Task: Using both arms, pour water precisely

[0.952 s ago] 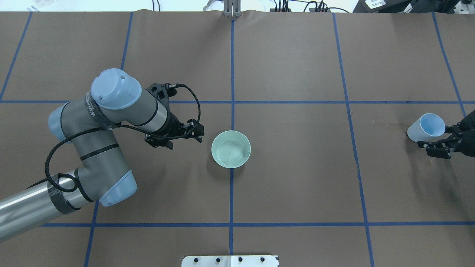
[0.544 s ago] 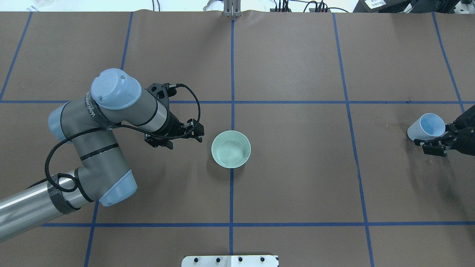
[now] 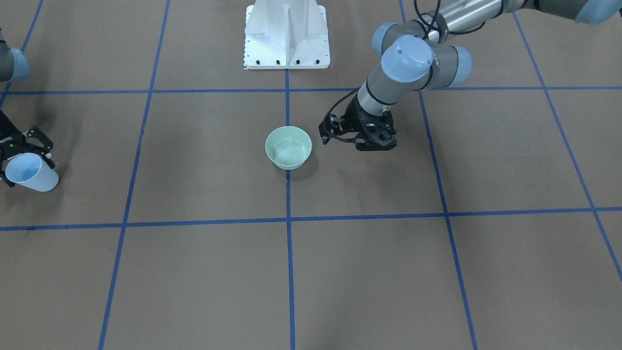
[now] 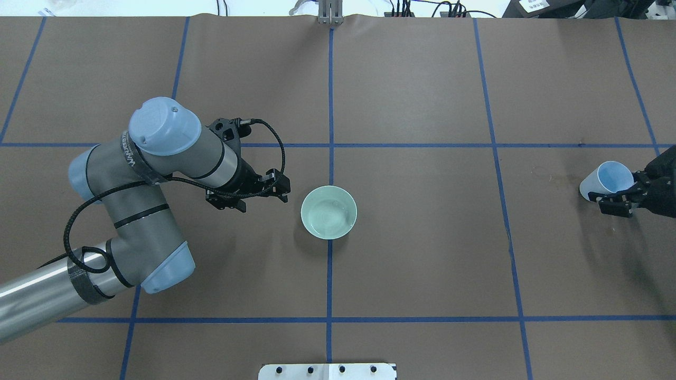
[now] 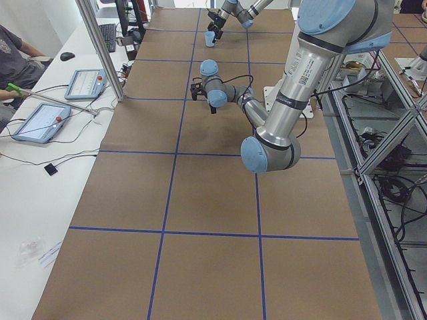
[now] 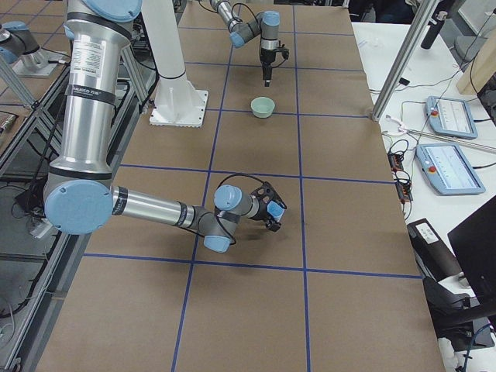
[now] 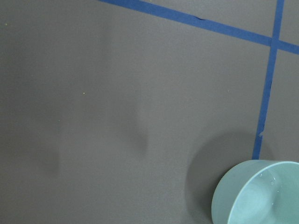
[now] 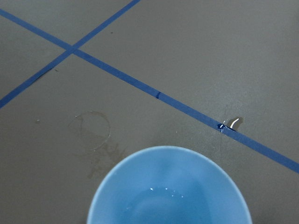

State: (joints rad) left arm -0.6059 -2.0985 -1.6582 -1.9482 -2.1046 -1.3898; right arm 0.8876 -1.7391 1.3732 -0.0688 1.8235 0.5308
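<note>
My right gripper [image 4: 610, 194] is open by a light blue cup [image 4: 607, 179] at the table's far right. It shows at the left edge of the front view [image 3: 29, 177]. The right wrist view shows a little water [image 8: 166, 191] glinting in the cup's bottom. A pale green bowl [image 4: 328, 212] stands at the table's centre, with faint ripples of water [image 4: 330, 215] inside. My left gripper [image 4: 248, 194] hangs open and empty just left of the bowl, apart from it. The bowl's rim [image 7: 257, 196] shows in the left wrist view.
Brown paper with blue tape grid lines [image 4: 330, 105] covers the table. A small drop [image 8: 233, 123] glints on the tape beyond the cup, beside a faint damp ring [image 8: 93, 128]. The white pedestal base [image 3: 286, 34] stands behind the bowl.
My right wrist has shifted slightly forward at the right edge while the cup stays in about the same place. The left arm and bowl have not moved.
</note>
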